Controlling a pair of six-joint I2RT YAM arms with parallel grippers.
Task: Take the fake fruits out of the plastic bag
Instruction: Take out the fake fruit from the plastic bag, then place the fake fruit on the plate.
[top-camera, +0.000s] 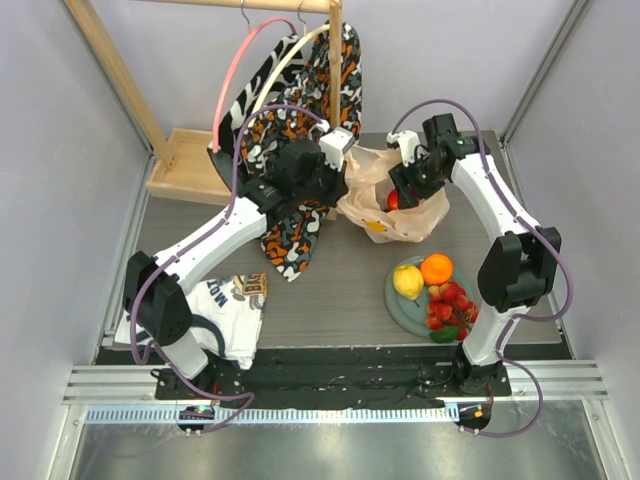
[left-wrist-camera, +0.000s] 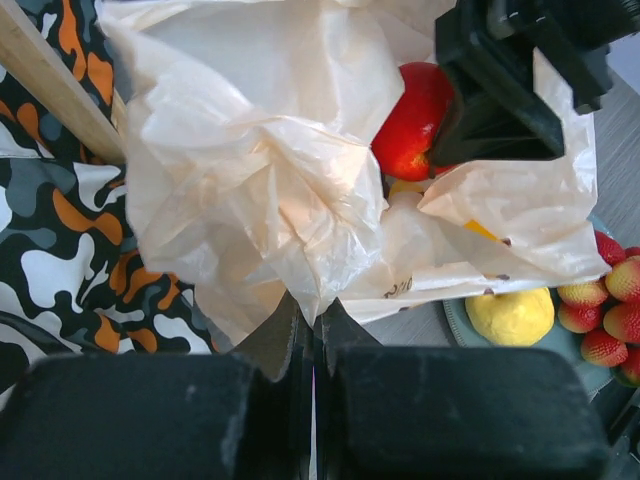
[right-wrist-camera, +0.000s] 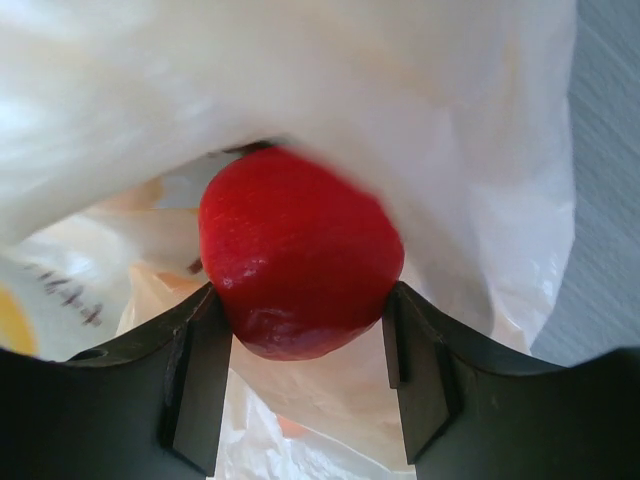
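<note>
1. Top cam: thin, crinkly, translucent beige-peach plastic bag (top-camera: 400, 215) sits upper centre on the grey table (top-camera: 340, 295), mouth up. Left gripper (top-camera: 345, 168) pinches its left rim. Right gripper (top-camera: 405, 188) reaches in from the right, with a glossy, round red apple (top-camera: 392, 200) betw. its fingers. Round grey-green plate (top-camera: 395, 308), lower right, holds the fruits already out. Open lane runs from bag to plate. Orange-black-white patterned cloth (top-camera: 300, 235) crowds the left side.
2. Left wrist cam: left gripper (left-wrist-camera: 312, 325), bottom centre, is clamped tight on a fold of plastic bag (left-wrist-camera: 270, 170). Film looks limp and prob. slippery, likely to drag along unless pinned. Red apple (left-wrist-camera: 415, 120) shows upper right, under the right gripper (left-wrist-camera: 510, 90).
3. Right wrist cam: right gripper (right-wrist-camera: 303, 310) presses both flanks of the red apple (right-wrist-camera: 300, 255) at centre frame, inside the plastic bag (right-wrist-camera: 400, 100), whose film drapes over it. Fruit prob. light, hard and slick, so best held at its widest girth. The bag lip overhead could snag on the lift. Table shows along the right edge.
</note>
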